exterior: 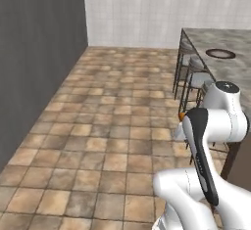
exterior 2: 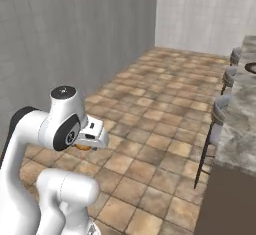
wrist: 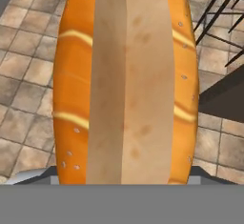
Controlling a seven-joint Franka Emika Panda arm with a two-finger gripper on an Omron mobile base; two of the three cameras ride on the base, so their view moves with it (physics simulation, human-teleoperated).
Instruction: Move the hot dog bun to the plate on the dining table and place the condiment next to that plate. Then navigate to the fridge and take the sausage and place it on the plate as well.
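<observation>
Hot dog bun [wrist: 125, 82], split side facing the hand camera, is pinched in the gripper [exterior 2: 84, 146] above the tiled floor [exterior: 117, 121]; the fingertips are hidden behind it. From the right base view only an orange sliver shows under the hand. Dining table [exterior: 230, 67] sits at 2 o'clock, cut off by the frame, with the plate [exterior: 220, 53] on it and stools [exterior: 196, 80] alongside.

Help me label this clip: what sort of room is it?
Probably a kitchen or dining area: a marble-topped dining table with grey stools alongside, a plate on it, and a tiled floor.
</observation>
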